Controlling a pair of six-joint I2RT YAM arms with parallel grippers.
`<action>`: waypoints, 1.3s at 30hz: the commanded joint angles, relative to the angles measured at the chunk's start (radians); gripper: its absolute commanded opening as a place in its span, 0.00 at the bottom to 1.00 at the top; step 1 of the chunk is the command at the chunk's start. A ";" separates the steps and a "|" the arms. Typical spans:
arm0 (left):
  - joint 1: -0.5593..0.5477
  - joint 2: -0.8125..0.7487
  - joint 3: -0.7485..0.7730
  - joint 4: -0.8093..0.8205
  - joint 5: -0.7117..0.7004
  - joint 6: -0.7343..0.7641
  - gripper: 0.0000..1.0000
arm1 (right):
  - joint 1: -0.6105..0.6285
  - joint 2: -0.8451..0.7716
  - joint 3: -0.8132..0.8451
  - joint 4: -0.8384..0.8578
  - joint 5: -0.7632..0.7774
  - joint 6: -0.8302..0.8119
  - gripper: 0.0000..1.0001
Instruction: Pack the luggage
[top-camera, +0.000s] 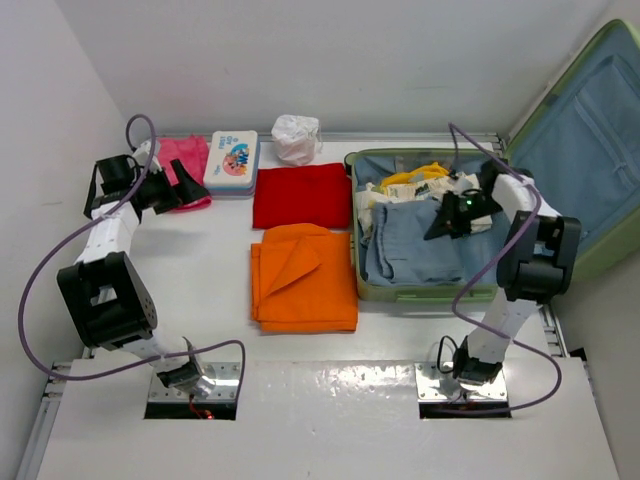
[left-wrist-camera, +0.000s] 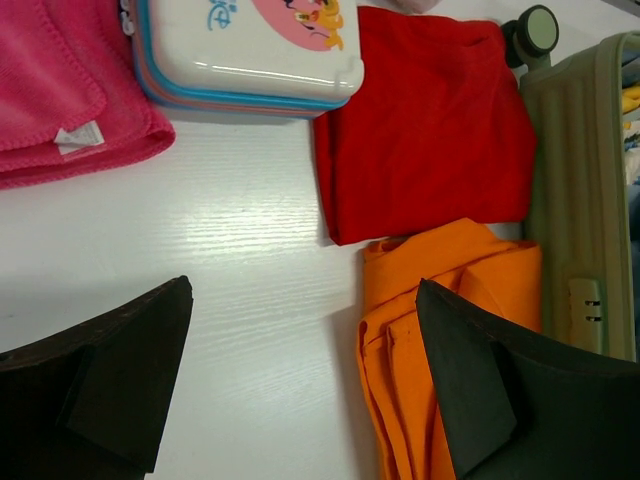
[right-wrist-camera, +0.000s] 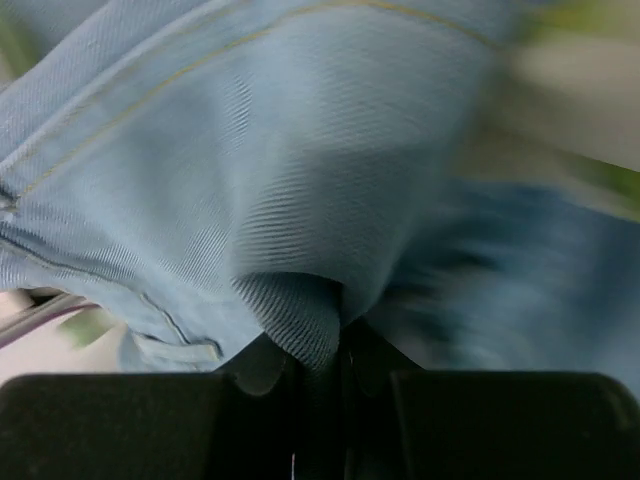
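Top external | luggage open | jeans inside | right tool pinches jeans

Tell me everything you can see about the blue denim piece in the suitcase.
The denim garment is light blue twill with tan seam stitching, likely jeans. It lies rumpled in the open luggage, filling its near part, with white and yellow items beyond it. The right gripper is shut on a raised fold, bunching cloth between its fingers.
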 joint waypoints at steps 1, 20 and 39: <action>-0.023 -0.006 -0.008 0.058 -0.003 0.011 0.94 | -0.083 -0.031 -0.010 -0.020 0.176 -0.208 0.00; -0.113 0.022 -0.017 0.086 -0.052 0.001 0.94 | -0.261 -0.060 -0.046 0.226 0.303 -0.621 0.00; -0.152 -0.062 -0.107 0.095 -0.204 -0.018 1.00 | -0.284 -0.123 -0.013 0.189 0.355 -0.662 0.99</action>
